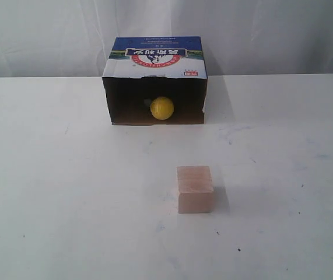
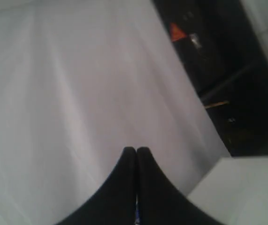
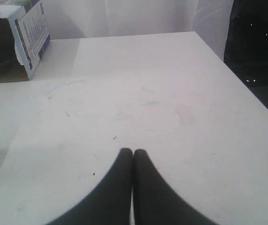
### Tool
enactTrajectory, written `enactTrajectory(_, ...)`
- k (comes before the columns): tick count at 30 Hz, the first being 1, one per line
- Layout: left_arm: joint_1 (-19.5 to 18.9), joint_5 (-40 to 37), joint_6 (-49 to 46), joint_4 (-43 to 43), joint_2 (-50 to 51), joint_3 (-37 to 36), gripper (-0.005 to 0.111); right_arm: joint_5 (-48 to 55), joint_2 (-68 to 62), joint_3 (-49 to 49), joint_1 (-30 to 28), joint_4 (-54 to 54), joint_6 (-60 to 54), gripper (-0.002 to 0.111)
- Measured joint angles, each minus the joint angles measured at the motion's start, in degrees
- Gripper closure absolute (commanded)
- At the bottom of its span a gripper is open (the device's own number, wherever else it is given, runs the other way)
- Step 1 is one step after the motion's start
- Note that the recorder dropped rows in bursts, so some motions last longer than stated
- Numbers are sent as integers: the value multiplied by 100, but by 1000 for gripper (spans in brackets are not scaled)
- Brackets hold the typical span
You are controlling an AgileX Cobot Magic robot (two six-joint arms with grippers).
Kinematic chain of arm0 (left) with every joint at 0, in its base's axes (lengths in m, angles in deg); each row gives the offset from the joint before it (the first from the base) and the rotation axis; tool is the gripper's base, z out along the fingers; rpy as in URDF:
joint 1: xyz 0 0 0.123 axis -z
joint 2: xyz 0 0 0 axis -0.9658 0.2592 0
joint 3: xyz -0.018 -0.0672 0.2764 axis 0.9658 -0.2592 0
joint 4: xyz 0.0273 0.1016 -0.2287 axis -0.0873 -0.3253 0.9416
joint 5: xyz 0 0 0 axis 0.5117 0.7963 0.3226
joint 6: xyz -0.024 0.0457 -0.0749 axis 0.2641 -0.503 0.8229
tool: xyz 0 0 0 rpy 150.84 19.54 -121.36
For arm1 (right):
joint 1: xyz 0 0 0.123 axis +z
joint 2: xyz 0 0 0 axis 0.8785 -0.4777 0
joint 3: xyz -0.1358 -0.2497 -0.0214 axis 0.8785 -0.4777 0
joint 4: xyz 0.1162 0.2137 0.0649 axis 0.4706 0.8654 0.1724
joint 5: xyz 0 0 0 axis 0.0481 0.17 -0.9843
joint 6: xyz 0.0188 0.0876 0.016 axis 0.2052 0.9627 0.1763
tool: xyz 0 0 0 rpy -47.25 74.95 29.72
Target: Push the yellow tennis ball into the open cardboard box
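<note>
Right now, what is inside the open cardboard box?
The small yellow tennis ball lies on the floor of the brown cardboard box. Its dark rear corners cannot be seen.

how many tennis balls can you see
1. The yellow tennis ball sits inside the open cardboard box, near its mouth; the box's dark interior could hide others.

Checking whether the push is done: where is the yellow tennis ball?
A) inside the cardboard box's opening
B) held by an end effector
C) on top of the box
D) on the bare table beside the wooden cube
A: the yellow tennis ball sits in the dark mouth of the open cardboard box, apart from the wooden cube.
</note>
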Motion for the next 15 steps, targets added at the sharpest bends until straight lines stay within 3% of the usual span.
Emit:
enactTrajectory(1,0,-377,170,-732,-37,-14,107,0,0,0,0,0,0,108)
enactTrajectory(4,0,-430,956,-1965,-100,-142,107,0,0,0,0,0,0,108)
enactTrajectory(15,0,-338,915,-3407,-119,-142,107,0,0,0,0,0,0,108)
